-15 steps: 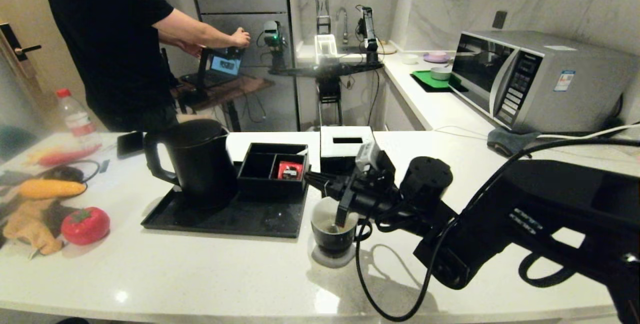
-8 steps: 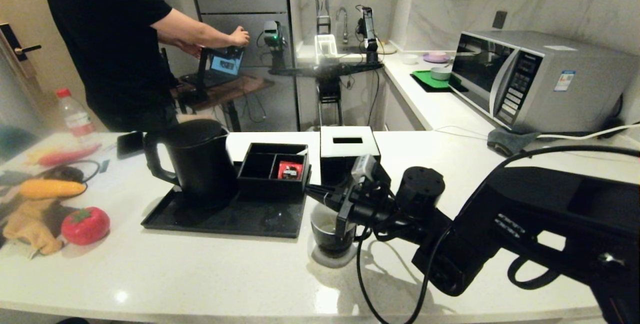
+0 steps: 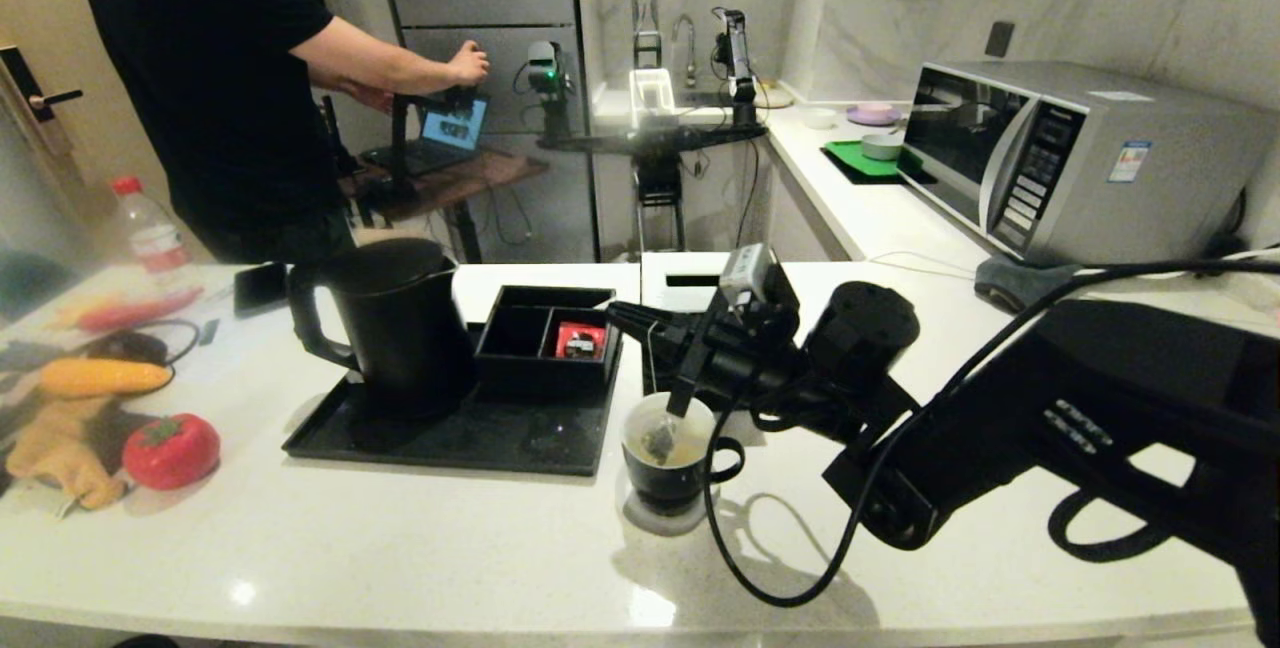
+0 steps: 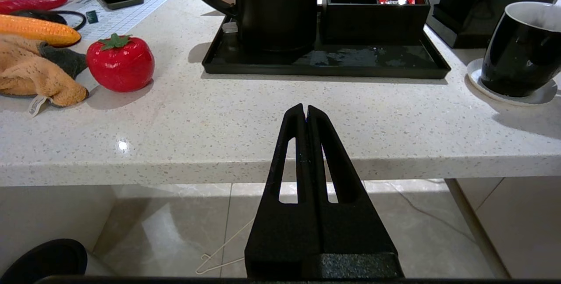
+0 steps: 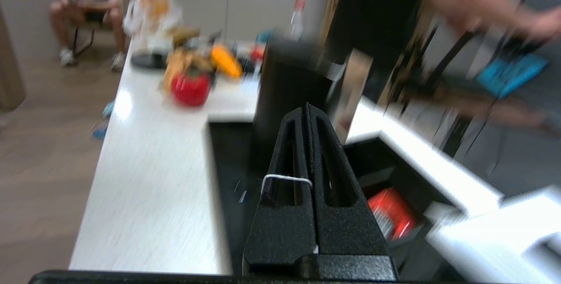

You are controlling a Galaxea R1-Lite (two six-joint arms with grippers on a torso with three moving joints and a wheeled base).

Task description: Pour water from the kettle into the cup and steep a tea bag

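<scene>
Head view: tea bag [image 3: 660,440] is hanging half inside the cup [image 3: 668,458], just over yellowish liquid, string running up to the right gripper [image 3: 628,316].
Right gripper is sitting above and just behind the cup, fingers pressed fully together and pinching the white string [image 5: 285,179]. Cup is standing on a white coaster [image 3: 660,516], just right of the black tray [image 3: 440,438] carrying the kettle [image 3: 395,323]. Left gripper [image 4: 305,109] is idling off the counter's near edge, fingers closed on nothing.
</scene>
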